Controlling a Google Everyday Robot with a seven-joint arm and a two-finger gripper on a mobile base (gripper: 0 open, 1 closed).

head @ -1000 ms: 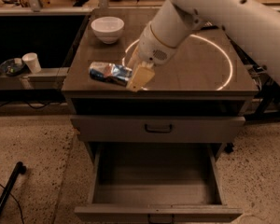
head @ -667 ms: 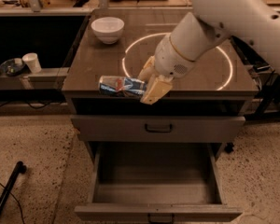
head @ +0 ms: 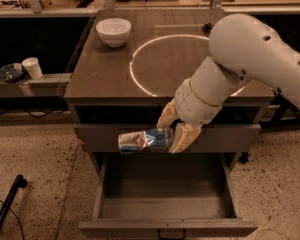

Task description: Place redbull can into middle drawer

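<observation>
Redbull can (head: pixel 140 141): horizontal in mid-air, in front of the upper drawer front (head: pixel 230 137) and above the open middle drawer (head: pixel 165 196) — not inside it.
Gripper (head: pixel 170 134): fingers clamped on the can's right end, one on each side.
Arm (head: pixel 250 54): reaches in from the right, crossing the cabinet top (head: pixel 105 79).
Surroundings: white bowl (head: pixel 113 30) on the cabinet top, paper cup (head: pixel 32 67) on the left ledge — both well apart from the can.

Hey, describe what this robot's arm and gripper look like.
The arm is a smooth, bulbous white shell with small dark holes and a thin tan ring at the wrist. The gripper, in front of the grey upper drawer front, has two stubby tan fingers.
</observation>
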